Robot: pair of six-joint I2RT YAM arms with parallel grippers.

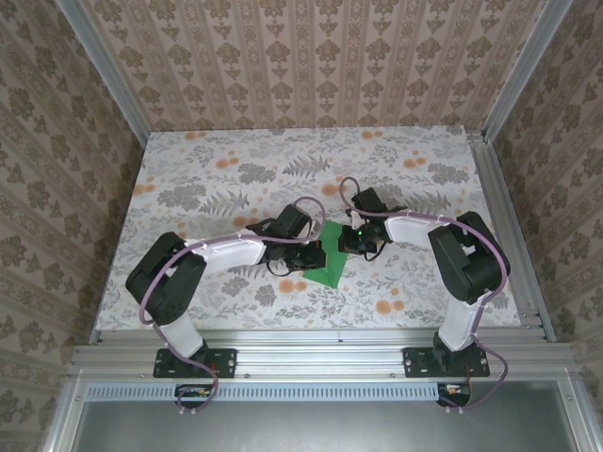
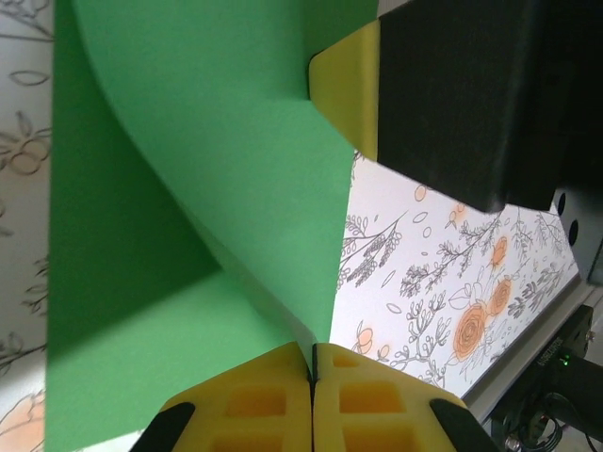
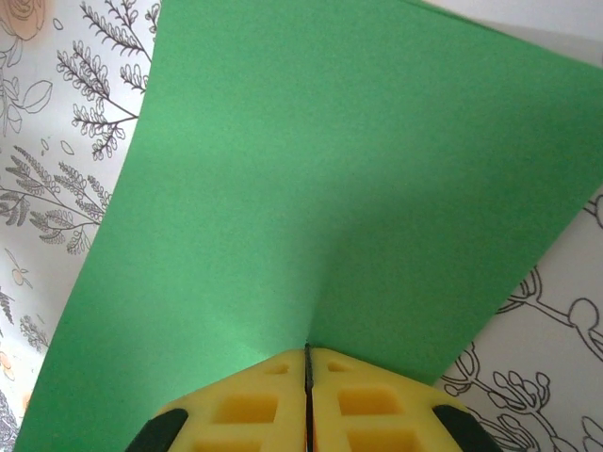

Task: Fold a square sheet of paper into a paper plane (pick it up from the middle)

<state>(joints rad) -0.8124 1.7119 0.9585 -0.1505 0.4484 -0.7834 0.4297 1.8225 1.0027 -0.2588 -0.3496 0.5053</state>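
Left gripper (image 2: pixel 312 350) is clenched on an edge of the square sheet of paper (image 2: pixel 236 169). Its yellow pads are pressed together at the bottom centre of the left wrist view, and the green sheet curls upward from between them. Right gripper (image 3: pixel 307 350) is clamped on the same sheet, at the bottom centre of its own view. From above, the paper sits just below the middle of the frame, between the two wrists, over the floral bench (image 1: pixel 236 160). Whether any corner rests on the bench is hard to tell.
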